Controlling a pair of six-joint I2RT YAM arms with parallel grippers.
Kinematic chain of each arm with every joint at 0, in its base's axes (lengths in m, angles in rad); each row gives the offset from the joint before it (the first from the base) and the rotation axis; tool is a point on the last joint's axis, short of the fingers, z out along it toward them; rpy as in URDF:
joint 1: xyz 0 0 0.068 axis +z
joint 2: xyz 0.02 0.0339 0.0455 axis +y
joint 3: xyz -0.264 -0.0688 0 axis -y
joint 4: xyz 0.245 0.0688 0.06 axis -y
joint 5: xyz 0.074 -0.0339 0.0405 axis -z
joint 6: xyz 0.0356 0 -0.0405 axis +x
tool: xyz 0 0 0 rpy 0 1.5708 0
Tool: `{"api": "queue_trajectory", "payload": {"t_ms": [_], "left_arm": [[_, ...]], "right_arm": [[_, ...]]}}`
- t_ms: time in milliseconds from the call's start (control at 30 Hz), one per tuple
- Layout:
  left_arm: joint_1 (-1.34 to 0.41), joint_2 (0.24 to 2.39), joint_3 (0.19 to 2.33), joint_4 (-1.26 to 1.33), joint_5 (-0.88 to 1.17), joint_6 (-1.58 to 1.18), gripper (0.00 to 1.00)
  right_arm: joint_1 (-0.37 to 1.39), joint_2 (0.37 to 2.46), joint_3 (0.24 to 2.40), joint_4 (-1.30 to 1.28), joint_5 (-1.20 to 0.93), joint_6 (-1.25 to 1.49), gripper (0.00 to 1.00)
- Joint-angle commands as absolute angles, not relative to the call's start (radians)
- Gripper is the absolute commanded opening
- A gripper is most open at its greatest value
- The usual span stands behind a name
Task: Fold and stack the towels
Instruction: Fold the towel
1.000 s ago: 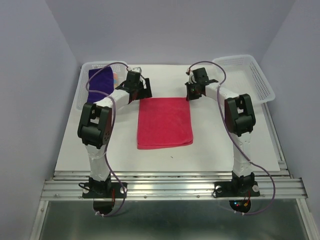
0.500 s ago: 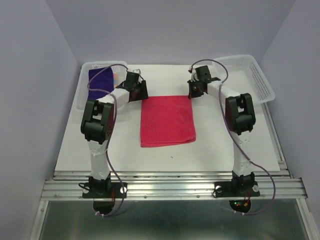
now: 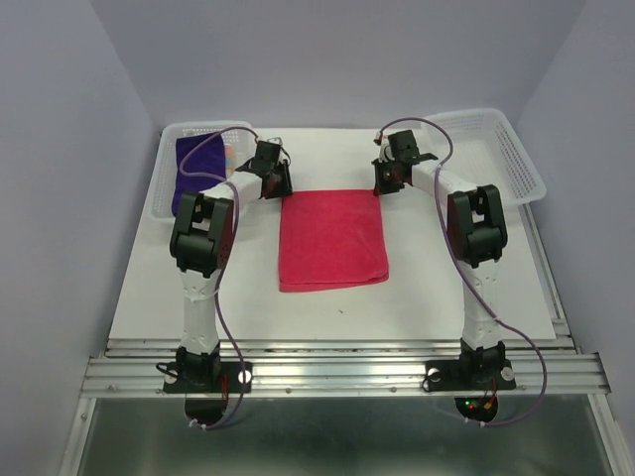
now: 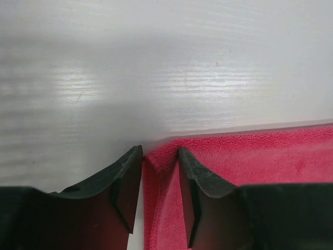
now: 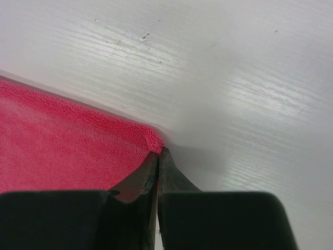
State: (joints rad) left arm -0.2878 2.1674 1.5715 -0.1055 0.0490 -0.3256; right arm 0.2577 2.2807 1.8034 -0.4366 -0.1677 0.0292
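Observation:
The hot pink towel (image 3: 330,238) lies folded and flat in the middle of the table. My left gripper (image 3: 279,188) is down at its far left corner; in the left wrist view the gripper (image 4: 160,156) straddles a raised ridge of the pink towel (image 4: 250,156), with a gap still between its jaws. My right gripper (image 3: 380,188) is at the far right corner, and the right wrist view has that gripper (image 5: 157,153) pinched shut on the tip of the pink towel (image 5: 62,140). A deep purple towel (image 3: 198,164) drapes in the left basket, with a bit of striped towel (image 3: 229,153) beside it.
A white perforated basket (image 3: 164,198) stands at the far left, holding the purple towel. A second white basket (image 3: 516,159) stands at the far right. White table (image 3: 446,288) surrounds the pink towel, with the metal rail along the near edge.
The left gripper's jaws have narrowed around the towel's far left corner, and the left arm has drawn in. The towel shifted slightly right. The right gripper stayed shut on its corner.

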Motion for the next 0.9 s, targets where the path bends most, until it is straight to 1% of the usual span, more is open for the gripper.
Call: {"api": "queue_trajectory", "payload": {"t_ms": [0,67,100,200,233,267,400,433,567,767,867], "left_arm": [[-0.285,2.155,1.600,-0.107,0.069,-0.324,0.40],[-0.287,2.158,1.601,-0.098,0.089,-0.324,0.34],[-0.287,2.166,1.601,-0.098,0.089,-0.325,0.28],[-0.287,2.169,1.601,-0.100,0.072,-0.325,0.16],[-0.287,2.169,1.603,-0.100,0.068,-0.325,0.03],[-0.287,2.168,1.608,-0.104,0.063,-0.327,0.00],[-0.287,2.114,1.569,-0.077,0.072,-0.322,0.00],[-0.288,2.070,1.548,-0.062,0.071,-0.322,0.00],[-0.294,1.944,1.403,0.055,0.089,-0.322,0.00],[-0.314,1.826,1.296,0.104,0.107,-0.330,0.00],[-0.319,1.752,1.200,0.146,0.109,-0.354,0.00]], "right_arm": [[0.249,2.272,1.836,-0.434,-0.170,0.011,0.01],[0.249,2.275,1.839,-0.436,-0.172,0.014,0.01],[0.249,2.275,1.839,-0.431,-0.173,0.015,0.01],[0.249,2.272,1.839,-0.434,-0.189,0.014,0.01],[0.249,2.270,1.836,-0.436,-0.190,0.011,0.01],[0.249,2.264,1.836,-0.436,-0.192,0.011,0.01],[0.249,2.227,1.812,-0.440,-0.219,-0.026,0.01],[0.249,2.215,1.799,-0.427,-0.228,-0.025,0.01],[0.250,2.139,1.714,-0.400,-0.245,-0.017,0.01],[0.250,2.019,1.599,-0.361,-0.313,0.024,0.01],[0.250,1.953,1.520,-0.348,-0.325,0.043,0.01]]}}
